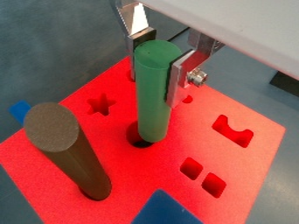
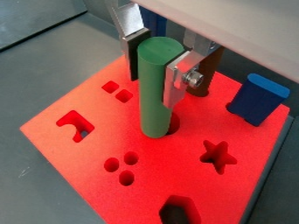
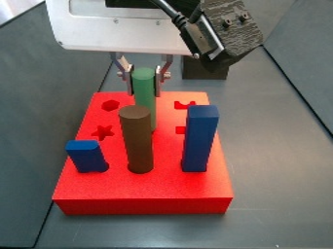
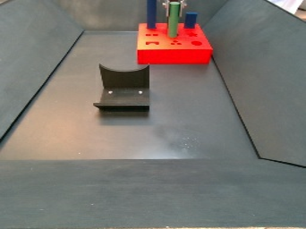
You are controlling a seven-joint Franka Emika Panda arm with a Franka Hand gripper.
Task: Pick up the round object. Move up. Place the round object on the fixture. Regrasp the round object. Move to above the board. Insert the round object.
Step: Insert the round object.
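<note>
The round object point(image 1: 153, 92) is a green peg held upright, with its lower end just above the round hole of the red board point(image 1: 251, 166). My gripper point(image 1: 158, 66) is shut on its upper part, one silver finger on each side. Both wrist views show this; in the second one the hole's opening shows beside the peg's lower end. In a side view the peg point(image 3: 143, 92) rises at the back of the board point(image 3: 143, 190) under the gripper point(image 3: 143, 76). The dark fixture point(image 4: 123, 88) sits empty on the floor, well apart from the board point(image 4: 174, 49).
A thicker brown cylinder point(image 3: 135, 139) stands in the board close in front of the peg. A tall blue block point(image 3: 201, 136) and a small blue block point(image 3: 86, 155) also stand in it. Star, hexagon and square holes are open. Dark sloping walls point(image 4: 48, 80) enclose the floor.
</note>
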